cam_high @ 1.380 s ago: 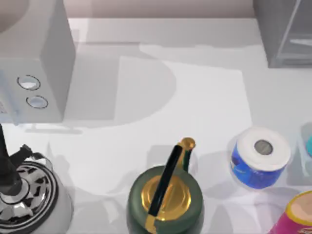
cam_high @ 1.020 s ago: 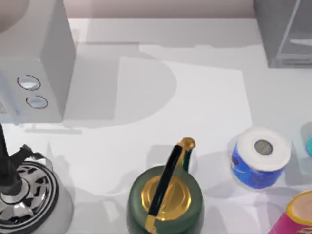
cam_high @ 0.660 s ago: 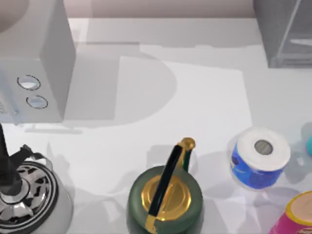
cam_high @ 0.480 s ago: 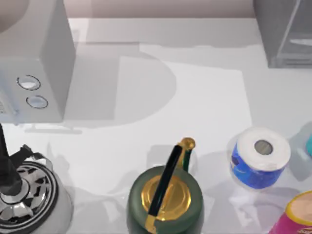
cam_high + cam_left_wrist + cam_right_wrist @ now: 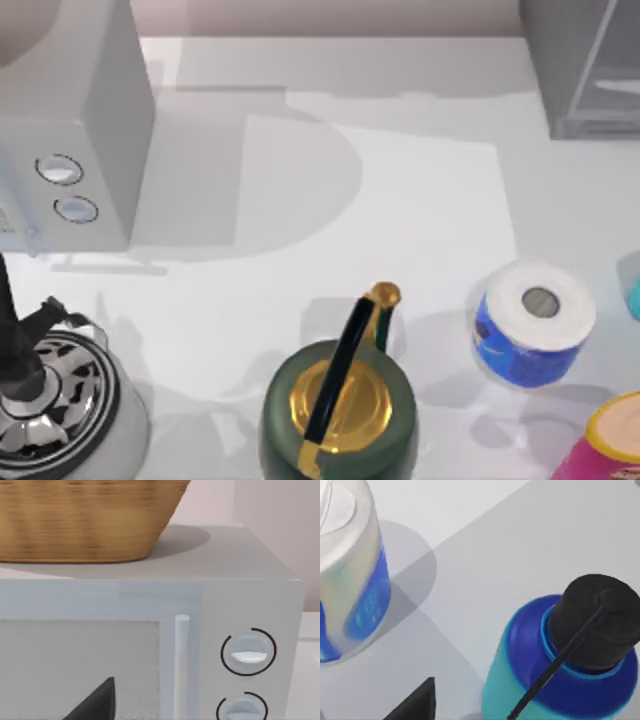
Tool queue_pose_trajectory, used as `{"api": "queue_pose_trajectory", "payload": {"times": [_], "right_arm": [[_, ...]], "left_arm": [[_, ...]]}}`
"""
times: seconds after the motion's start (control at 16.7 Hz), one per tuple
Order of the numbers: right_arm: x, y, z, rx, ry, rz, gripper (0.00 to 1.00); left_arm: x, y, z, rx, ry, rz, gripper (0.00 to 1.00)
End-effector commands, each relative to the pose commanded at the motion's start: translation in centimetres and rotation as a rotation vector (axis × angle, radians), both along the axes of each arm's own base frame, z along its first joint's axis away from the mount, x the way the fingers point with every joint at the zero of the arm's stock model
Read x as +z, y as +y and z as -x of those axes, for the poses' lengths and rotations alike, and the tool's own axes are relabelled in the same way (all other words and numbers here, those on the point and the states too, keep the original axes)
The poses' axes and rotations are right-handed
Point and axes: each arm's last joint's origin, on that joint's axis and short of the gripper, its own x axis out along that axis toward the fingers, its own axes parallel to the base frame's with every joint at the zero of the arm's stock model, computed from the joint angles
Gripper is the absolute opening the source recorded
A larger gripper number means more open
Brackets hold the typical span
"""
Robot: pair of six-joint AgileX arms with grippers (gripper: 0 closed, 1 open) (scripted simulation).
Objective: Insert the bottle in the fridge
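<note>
Top view, going left to right: a grey microwave (image 5: 70,130) with two dials stands at the counter's (image 5: 400,200) left edge, a green kettle (image 5: 338,405) near the front edge, a blue-labelled roll (image 5: 533,322) right of it. At the right edge a teal sliver of the bottle (image 5: 634,298) peeks in; the fridge (image 5: 585,65) fills the far right corner. Right wrist view shows the bottle (image 5: 560,675) upright below my right end effector (image 5: 415,700); I cannot tell how far either end effector is open.

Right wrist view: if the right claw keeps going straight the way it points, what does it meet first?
Most likely the cyan bottle with the blue shoulder and black cap, directly ahead. The blue-labelled white cylinder sits off to the side, out of line. Depth is uncertain.
</note>
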Motion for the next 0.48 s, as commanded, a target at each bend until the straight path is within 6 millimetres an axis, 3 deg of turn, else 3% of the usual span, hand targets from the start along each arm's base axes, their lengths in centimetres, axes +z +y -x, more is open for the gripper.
{"api": "queue_pose_trajectory", "payload": {"times": [0.24,0.48], "right_arm": [[-2.5,-1.7,-0.3,0.032,0.053,-0.077,1.00],[-2.8,-1.8,-0.2,0.035,0.059,-0.086,1.00]], "left_arm": [[0.0,0.0,0.0,0.000,0.000,0.000,1.00],[0.0,0.0,0.0,0.000,0.000,0.000,1.00]]}}
